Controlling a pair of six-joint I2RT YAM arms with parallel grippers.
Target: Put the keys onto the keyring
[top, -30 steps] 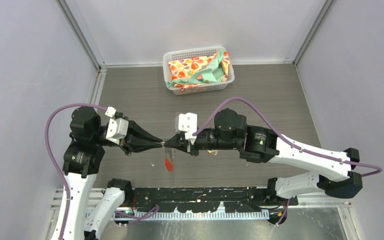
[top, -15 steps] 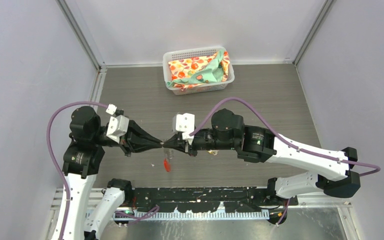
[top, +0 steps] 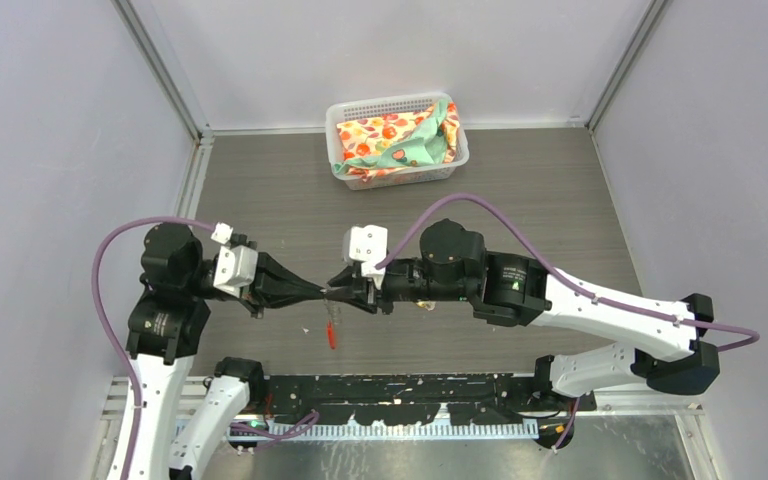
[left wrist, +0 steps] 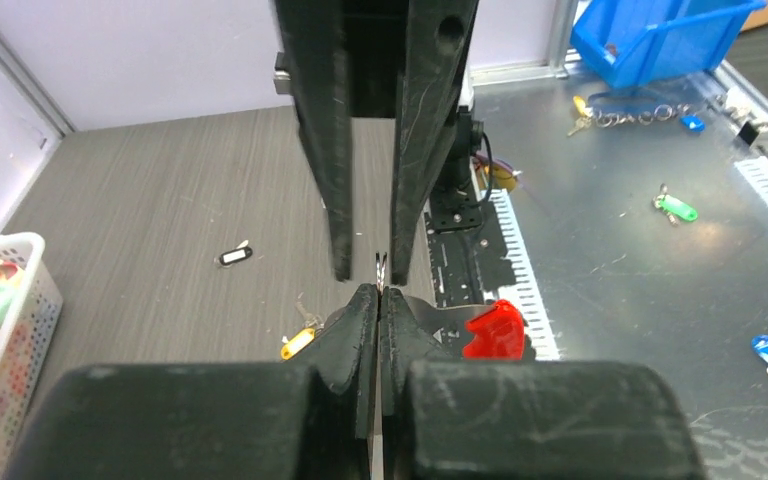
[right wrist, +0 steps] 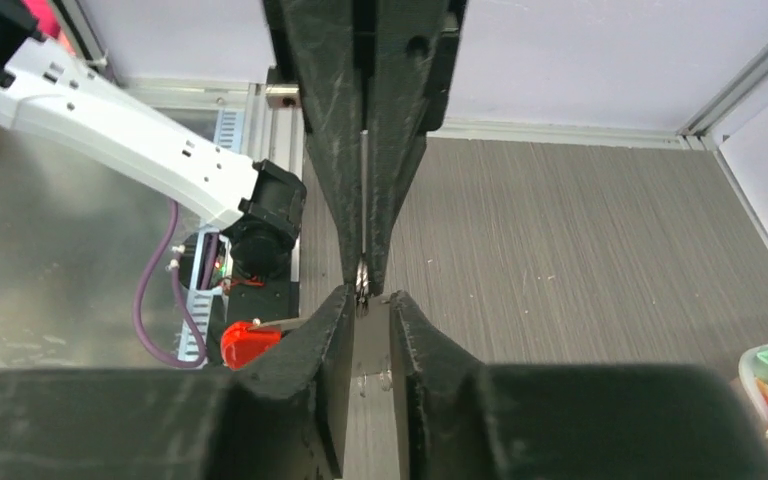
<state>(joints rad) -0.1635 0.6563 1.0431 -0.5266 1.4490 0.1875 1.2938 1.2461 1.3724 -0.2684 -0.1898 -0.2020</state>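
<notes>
My left gripper (top: pixel 322 292) and right gripper (top: pixel 340 291) meet tip to tip above the middle of the table. The left gripper (left wrist: pixel 378 292) is shut on a thin silver part of the keyring (left wrist: pixel 381 268). The right gripper (right wrist: pixel 367 297) stands closed to a narrow gap around the same silver ring (right wrist: pixel 363 283). The keyring's red tag (top: pixel 331 336) hangs below the tips and shows in both wrist views (left wrist: pixel 494 330) (right wrist: pixel 243 341). The brass-yellow key (left wrist: pixel 297 344) lies on the table under the right arm (top: pixel 423 303). The black-headed key (left wrist: pixel 233 256) lies farther off.
A white basket (top: pixel 397 105) of patterned cloth stands at the back. The black mounting rail (top: pixel 400 388) runs along the near edge. A blue bin (left wrist: pixel 660 35) and loose tags (left wrist: pixel 676 208) lie on the metal surface beyond the rail.
Both grippers, still tip to tip, have barely moved. The red tag still hangs below them.
</notes>
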